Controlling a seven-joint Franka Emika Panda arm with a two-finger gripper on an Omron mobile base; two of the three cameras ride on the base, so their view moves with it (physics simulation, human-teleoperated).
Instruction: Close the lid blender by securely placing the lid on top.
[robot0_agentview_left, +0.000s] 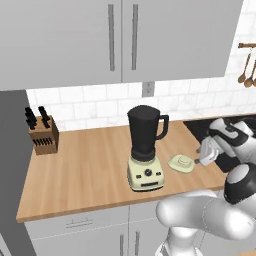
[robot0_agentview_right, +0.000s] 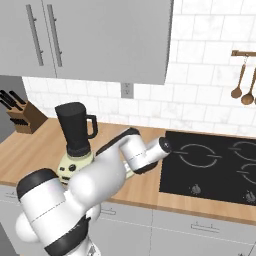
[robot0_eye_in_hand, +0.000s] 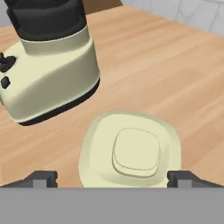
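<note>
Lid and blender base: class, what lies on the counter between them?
Nothing: bare wooden counter separates the lid from the blender, clearest in the hand view.

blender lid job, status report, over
Gripper open, low over the lid, not gripping. Lid flat on counter beside blender; jar top uncovered. Nothing in the way.

One blender (robot0_agentview_left: 145, 149), one lid (robot0_agentview_left: 181, 163), one knife block (robot0_agentview_left: 43, 135), a few hanging spoons (robot0_agentview_right: 241, 80).

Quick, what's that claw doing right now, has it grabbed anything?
Gripper: open, holding nothing, its tips either side of the lid on the counter.
</note>
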